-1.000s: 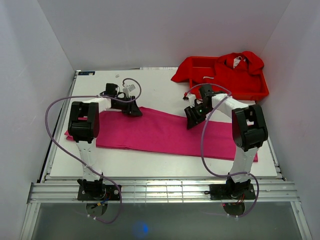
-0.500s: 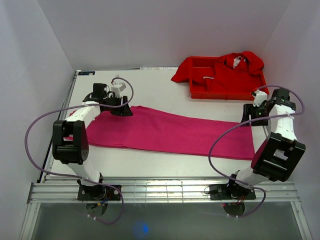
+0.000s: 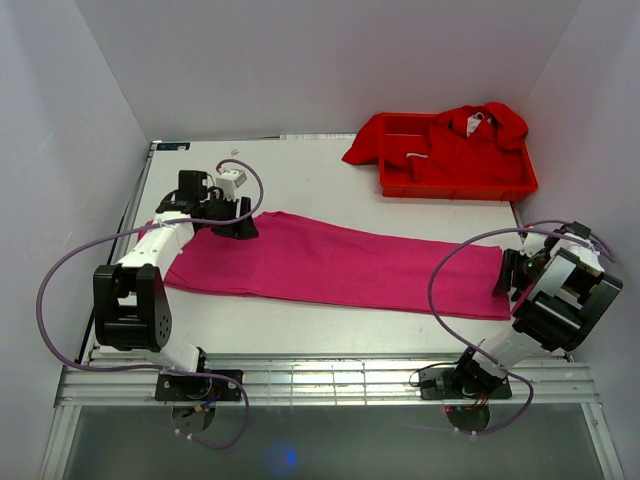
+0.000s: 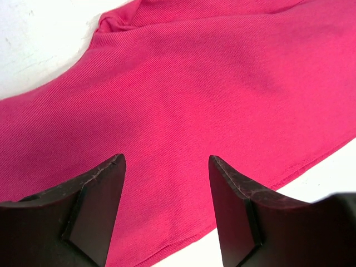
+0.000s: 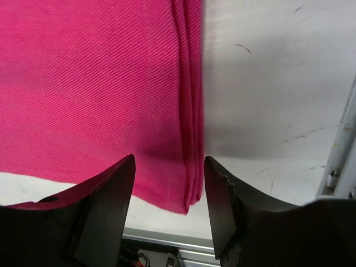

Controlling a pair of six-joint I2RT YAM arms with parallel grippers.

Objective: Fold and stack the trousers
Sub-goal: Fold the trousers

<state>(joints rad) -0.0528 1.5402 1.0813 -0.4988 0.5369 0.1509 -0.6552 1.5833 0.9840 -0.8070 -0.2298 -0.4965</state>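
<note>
The trousers [image 3: 330, 265] are lying flat, full length, nearer than the tray [image 3: 450, 189]; the left gripper [image 4: 167, 160], far left of it, and the right gripper [image 5: 169, 161], nearer than its right end, are hovering wide-jawed and empty, likely lining up the fold

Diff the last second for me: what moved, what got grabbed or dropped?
Right gripper swung from the middle of the trousers out to their right end, now open over the hem. Left gripper slid slightly left along the far edge, open. Neither holds anything. The trousers lie flat as before; red tray and its red garments unchanged.
</note>
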